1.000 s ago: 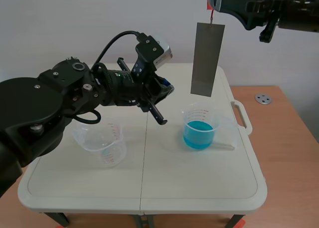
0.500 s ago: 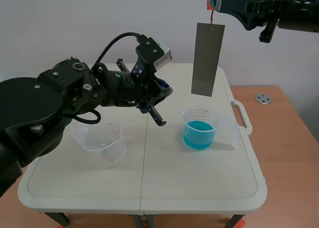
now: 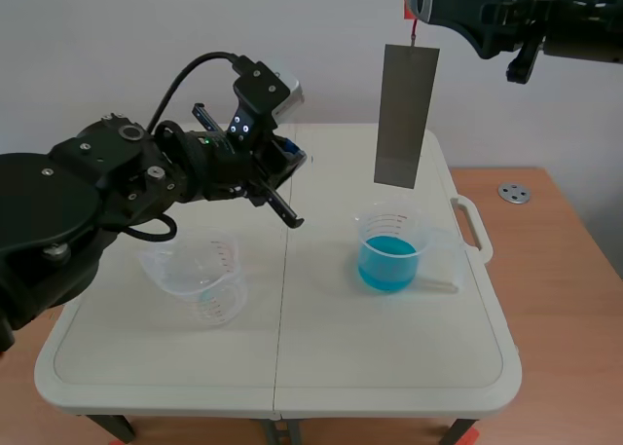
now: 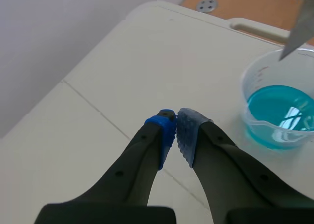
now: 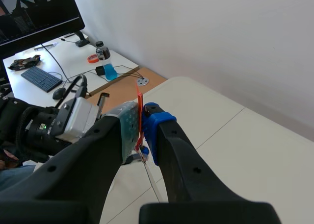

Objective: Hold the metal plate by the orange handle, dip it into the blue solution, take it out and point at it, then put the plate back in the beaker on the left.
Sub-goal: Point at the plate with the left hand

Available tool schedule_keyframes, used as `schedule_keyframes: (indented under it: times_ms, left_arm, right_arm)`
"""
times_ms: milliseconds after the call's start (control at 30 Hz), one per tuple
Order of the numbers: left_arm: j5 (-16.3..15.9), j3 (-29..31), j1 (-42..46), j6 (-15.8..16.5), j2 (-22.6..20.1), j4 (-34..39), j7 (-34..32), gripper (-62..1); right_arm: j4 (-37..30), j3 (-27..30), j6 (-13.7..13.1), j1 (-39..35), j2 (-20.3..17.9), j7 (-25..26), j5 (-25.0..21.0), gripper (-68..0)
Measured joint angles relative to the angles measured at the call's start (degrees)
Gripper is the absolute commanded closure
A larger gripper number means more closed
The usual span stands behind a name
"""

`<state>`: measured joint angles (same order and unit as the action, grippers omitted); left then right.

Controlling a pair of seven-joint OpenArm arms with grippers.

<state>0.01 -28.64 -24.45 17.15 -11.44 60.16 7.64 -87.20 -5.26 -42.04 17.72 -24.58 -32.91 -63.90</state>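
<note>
The grey metal plate [image 3: 406, 116] hangs upright high above the beaker of blue solution [image 3: 391, 251], its lower edge well clear of the rim. My right gripper [image 3: 417, 7] is shut on the plate's thin orange handle [image 5: 140, 106] at the top. My left gripper [image 3: 292, 219] is shut on nothing and hovers over the table's middle, left of the plate and apart from it. In the left wrist view, its pads [image 4: 186, 131] meet, with the blue beaker [image 4: 279, 113] ahead to the side and a plate corner [image 4: 299, 30] above it. The empty clear beaker [image 3: 200, 275] stands at the left.
The white folding table [image 3: 389, 367] has a moulded handle [image 3: 472, 226] on its right edge. A small grey disc [image 3: 514, 193] lies on the wooden surface beyond. A desk with a monitor and a keyboard [image 5: 41, 78] shows far off in the right wrist view.
My left arm has drawn back to the left and slightly up, away from the plate, with its fingers still shut. The right arm and the plate have not moved.
</note>
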Motion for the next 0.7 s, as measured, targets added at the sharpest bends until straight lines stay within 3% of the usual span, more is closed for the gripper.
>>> schedule_keyframes:
  times_ms: [233, 467, 700]
  left_arm:
    - [-0.17, 7.15, 6.69, -4.70, -7.98, 7.78, -4.92, -6.0]
    - [-0.79, 14.91, 16.74, -5.22, -17.11, 16.35, -4.92, -6.0]
    - [-3.80, 25.64, 30.71, -5.62, -25.38, 21.18, -4.94, -6.0]
  right_arm:
    - [0.00, 0.00, 0.00, 0.00, 0.00, 0.00, 0.00, -1.5]
    - [0.00, 0.00, 0.00, 0.00, 0.00, 0.00, 0.70, -1.5]
    - [0.00, 0.00, -0.02, -1.75, 0.00, 1.92, 2.34, -1.5]
